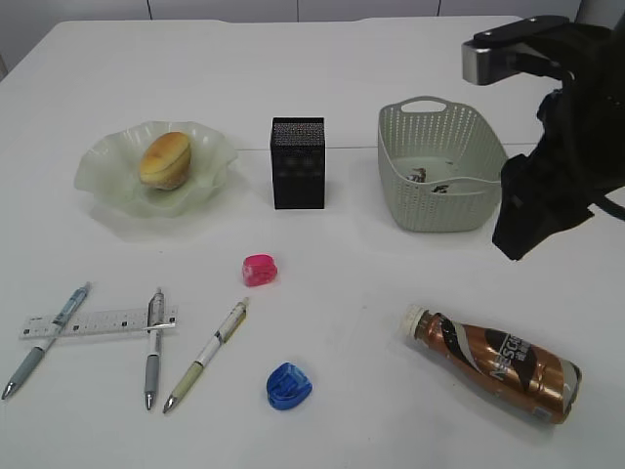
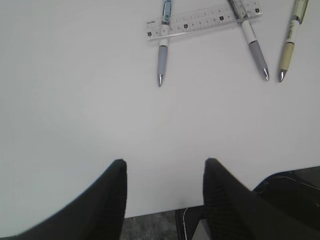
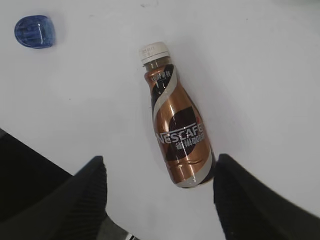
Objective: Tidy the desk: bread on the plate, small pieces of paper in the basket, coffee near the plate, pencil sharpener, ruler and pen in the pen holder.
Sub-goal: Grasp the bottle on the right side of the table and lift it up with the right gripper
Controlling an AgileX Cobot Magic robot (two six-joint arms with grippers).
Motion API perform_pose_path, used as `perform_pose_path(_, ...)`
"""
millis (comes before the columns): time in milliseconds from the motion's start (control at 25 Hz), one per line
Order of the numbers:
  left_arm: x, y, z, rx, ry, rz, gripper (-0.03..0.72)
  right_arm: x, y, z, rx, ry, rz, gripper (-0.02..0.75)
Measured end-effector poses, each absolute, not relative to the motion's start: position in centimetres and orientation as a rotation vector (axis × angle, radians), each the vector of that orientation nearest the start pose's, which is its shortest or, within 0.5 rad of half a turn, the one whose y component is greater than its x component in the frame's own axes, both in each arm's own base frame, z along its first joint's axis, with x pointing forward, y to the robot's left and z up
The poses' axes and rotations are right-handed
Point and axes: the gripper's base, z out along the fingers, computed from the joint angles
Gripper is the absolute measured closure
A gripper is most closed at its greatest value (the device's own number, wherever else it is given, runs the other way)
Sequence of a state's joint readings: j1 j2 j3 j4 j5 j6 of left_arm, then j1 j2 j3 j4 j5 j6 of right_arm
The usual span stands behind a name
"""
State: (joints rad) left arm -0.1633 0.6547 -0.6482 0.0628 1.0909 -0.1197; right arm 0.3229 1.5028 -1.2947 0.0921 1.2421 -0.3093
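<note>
Big plain white desk top [image 1: 322, 88]: smooth, matt, faint sheen only. Pale green translucent glass plate w/ ruffled rim [image 1: 103, 186]: glossy. Oval golden-brown bread bun [image 1: 164, 159]: soft matt crust, slight shine on top. Small black metal-mesh pen holder [image 1: 298, 163]: perforated, dull finish. Grey-green plastic basket w/ woven-look holes [image 1: 439, 207]: matt. Brown-bronze Nescafe bottle [image 3: 177, 130]: shiny metallic-looking film wrap, matt white plastic cap. Pink sharpener [image 1: 260, 270] & blue sharpener [image 1: 288, 385]: glossy plastic, the blue see-through. Clear-whitish flat plastic ruler [image 2: 202, 20]: smooth. Black gripper fingers [image 3: 95, 195]: fine-ribbed matt pads.
</note>
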Motion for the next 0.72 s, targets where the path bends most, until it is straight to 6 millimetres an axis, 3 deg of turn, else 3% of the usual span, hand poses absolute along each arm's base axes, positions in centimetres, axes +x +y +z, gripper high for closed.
perform_pose_path(280,9.4,-1.3,29.0,0.065,2.597,-0.060,0.328,27.3,9.4,31.1,-0.917,2.782,0.034,0.217)
perform_pose_path(720,9.2,-1.3,28.9,0.064,2.621,-0.060,0.328,27.4,8.8,31.3,-0.762,2.820,-0.035,0.208)
